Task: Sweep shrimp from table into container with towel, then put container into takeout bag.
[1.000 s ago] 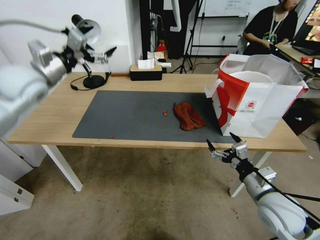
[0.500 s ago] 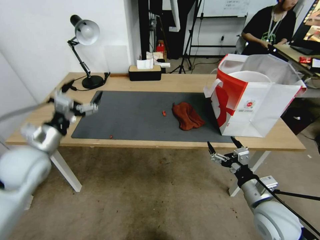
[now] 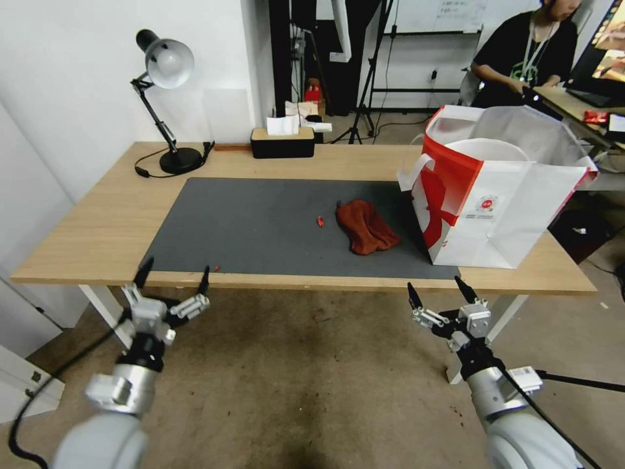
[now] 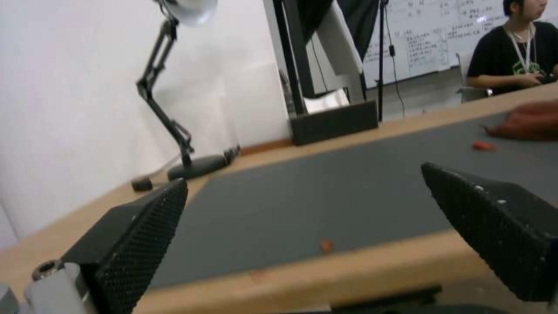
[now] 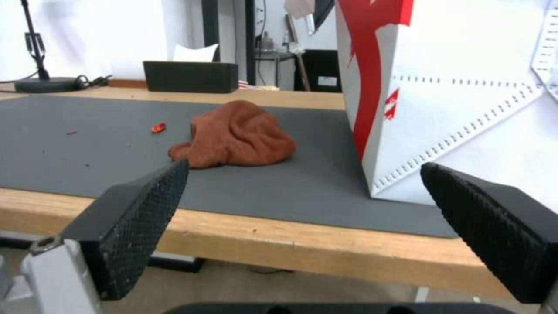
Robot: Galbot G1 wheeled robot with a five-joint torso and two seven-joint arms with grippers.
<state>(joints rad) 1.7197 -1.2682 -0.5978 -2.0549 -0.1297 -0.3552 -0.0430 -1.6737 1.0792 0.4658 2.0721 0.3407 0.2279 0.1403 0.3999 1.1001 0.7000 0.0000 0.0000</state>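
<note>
White container inside takeout bag, left pincer and right pincer spread

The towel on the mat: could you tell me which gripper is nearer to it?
Right. The right gripper hangs open in front of the table edge, well short of the towel; the left gripper hangs open off the mat's opposite end.

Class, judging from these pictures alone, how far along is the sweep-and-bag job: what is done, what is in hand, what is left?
Done: the container sits inside the takeout bag. The towel lies crumpled on the mat. In hand: nothing; the left gripper and right gripper hang open and empty at the table's front edge. Left: two stray shrimp bits remain on the mat.
</note>
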